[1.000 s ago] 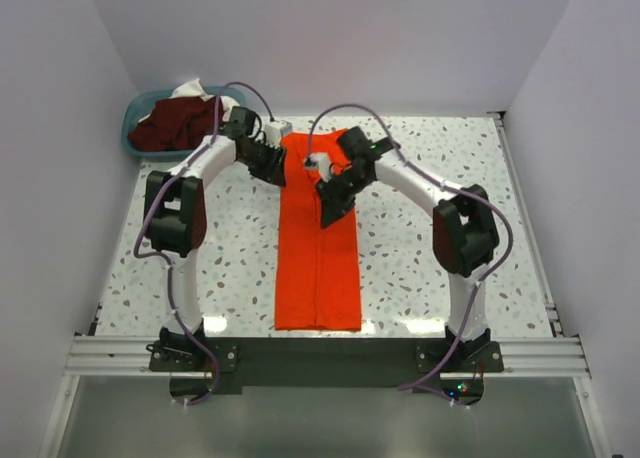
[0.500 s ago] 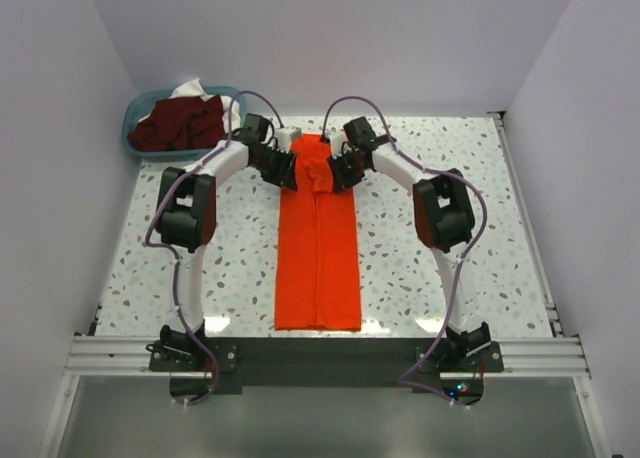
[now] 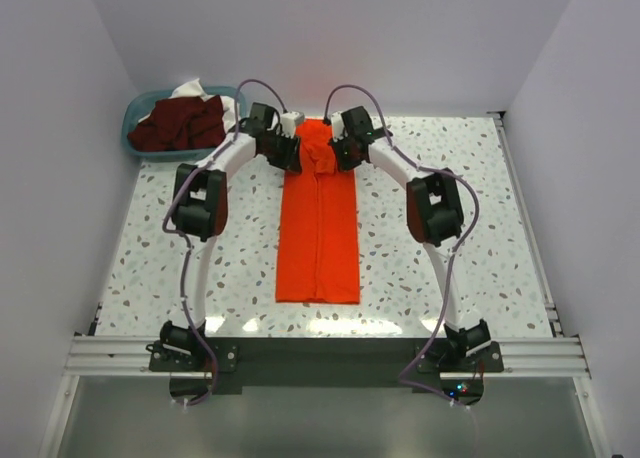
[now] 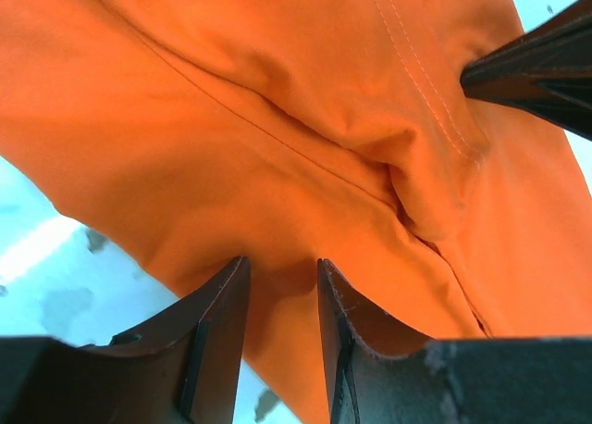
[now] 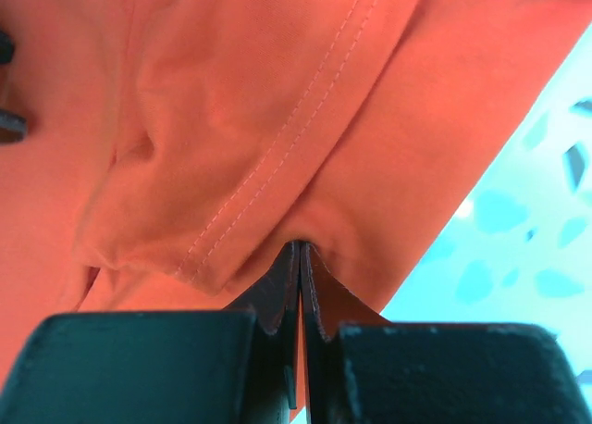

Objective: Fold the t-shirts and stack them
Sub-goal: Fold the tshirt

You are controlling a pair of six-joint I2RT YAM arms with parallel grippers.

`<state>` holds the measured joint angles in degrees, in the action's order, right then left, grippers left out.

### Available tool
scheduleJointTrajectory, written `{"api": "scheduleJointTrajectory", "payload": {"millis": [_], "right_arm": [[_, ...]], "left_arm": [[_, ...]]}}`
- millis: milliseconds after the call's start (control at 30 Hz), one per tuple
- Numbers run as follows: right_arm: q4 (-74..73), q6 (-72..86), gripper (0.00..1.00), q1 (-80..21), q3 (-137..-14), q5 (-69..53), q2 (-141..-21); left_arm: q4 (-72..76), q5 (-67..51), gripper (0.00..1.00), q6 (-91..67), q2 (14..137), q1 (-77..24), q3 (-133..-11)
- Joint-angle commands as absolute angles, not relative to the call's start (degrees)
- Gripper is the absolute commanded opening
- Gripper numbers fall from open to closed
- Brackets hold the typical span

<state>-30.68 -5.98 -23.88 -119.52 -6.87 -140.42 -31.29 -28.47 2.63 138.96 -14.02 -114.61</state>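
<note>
**Mara:** Where does the orange-red t-shirt [image 3: 318, 238] lie?

**Jon:** Down the middle of the speckled table [image 3: 450, 178], as a long narrow strip. Its near end is flat, close to the arm bases. Its far end is bunched into a rumpled knot, and the two grippers sit on either side of that knot.

**Mara:** The left gripper [image 4: 282, 274] — closed or not?

**Jon:** Its fingers [image 4: 211, 331] stand a narrow way apart, and the gap is open above the orange cloth. It is at the left side of the bunched end. In its wrist view the cloth spreads away from the tips in soft ridges with a stitched seam across it. A patch of table shows at the lower left.

**Mara:** And the right gripper [image 5: 301, 253]?

**Jon:** Pressed together on the shirt's edge — the tips meet with only thin cloth between them, just below a double-stitched hem that folds over. It holds the right side of the bunch and faces the left gripper. The two are near each other with the knot of cloth between.

**Mara:** Any other shirts?

**Jon:** Maroon shirts [image 3: 180, 123] are heaped in the teal basket [image 3: 133, 143] at the table's far-left corner, beyond the left arm. Some white cloth [image 3: 195, 86] shows at the back of the heap.
</note>
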Motion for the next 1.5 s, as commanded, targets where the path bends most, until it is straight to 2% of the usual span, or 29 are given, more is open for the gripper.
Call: {"api": "scheduleJointTrajectory", "payload": {"millis": [0, 133, 267, 367, 400, 467, 500, 600, 700, 833, 900, 967, 1033, 1167, 1300, 1367, 1467], "right_arm": [[-31.1, -5.0, 0.00, -23.0, -125.3, -1.2, -145.1], [-30.7, -5.4, 0.00, -22.9, -130.6, -0.4, -147.7], [-28.9, -6.1, 0.05, -22.9, -130.6, -2.1, -146.7], [-27.5, -6.2, 0.15, -22.8, -129.4, -5.8, -142.4], [-25.8, -6.2, 0.25, -22.8, -127.7, -7.6, -140.8], [-23.6, -6.7, 0.36, -22.8, -125.6, -9.2, -135.1], [-21.5, -7.0, 0.46, -22.8, -123.9, -9.9, -133.2], [-18.3, -9.0, 0.61, -22.9, -120.4, -13.4, -124.6], [-14.5, -11.5, 0.70, -22.8, -114.5, -15.4, -115.9], [-14.0, -19.5, 0.79, -22.9, -105.1, -18.0, -105.5], [-21.3, -27.5, 0.88, -22.9, -102.3, -23.3, -102.3], [-27.9, -35.5, 0.89, -22.9, -100.6, -27.1, -97.8], [-37.5, -40.4, 0.97, -22.9, -96.4, -32.9, -94.4], [-46.7, -51.4, 0.98, -23.0, -83.1, -39.8, -82.7], [-47.4, -54.8, 0.90, -27.3, -63.9, -38.4, -74.4], [-46.2, -55.2, 0.88, -30.5, -58.4, -36.3, -72.0], [-39.7, -54.7, 0.79, -37.1, -49.2, -34.1, -69.0]], "left_arm": [[-30.9, -24.8, 0.41, 3.6, 142.5, -13.4, -118.1], [-30.6, -23.3, 0.43, 3.9, 144.4, -13.4, -121.1], [-30.1, -23.5, 0.47, 4.7, 144.5, -13.4, -123.0], [-27.4, -26.3, 0.52, 6.1, 141.0, -13.4, -122.7], [-26.0, -27.2, 0.54, 7.1, 137.1, -13.5, -120.3], [-20.0, -29.2, 0.61, 7.6, 132.2, -13.4, -116.7], [-17.9, -30.0, 0.63, 7.6, 127.1, -13.4, -113.1], [-10.7, -32.1, 0.77, 9.3, 116.4, -13.4, -105.3], [-6.9, -33.3, 1.00, 15.0, 106.4, -13.4, -98.1], [2.0, -33.3, 1.00, 15.9, 93.8, -13.4, -85.8], [1.7, -34.2, 1.00, 20.3, 87.3, -13.4, -80.2], [-8.1, -41.6, 1.00, 26.9, 84.0, -13.4, -78.2], [-16.7, -45.3, 1.00, 34.1, 79.4, -13.9, -73.9], [-24.3, -47.4, 1.00, 45.6, 69.1, -18.1, -60.4], [-21.5, -45.7, 0.99, 50.4, 55.8, -28.0, -40.7], [-20.0, -42.7, 0.95, 50.1, 53.7, -32.0, -36.2], [-16.1, -39.7, 0.84, 48.0, 54.5, -36.9, -28.8]]}}
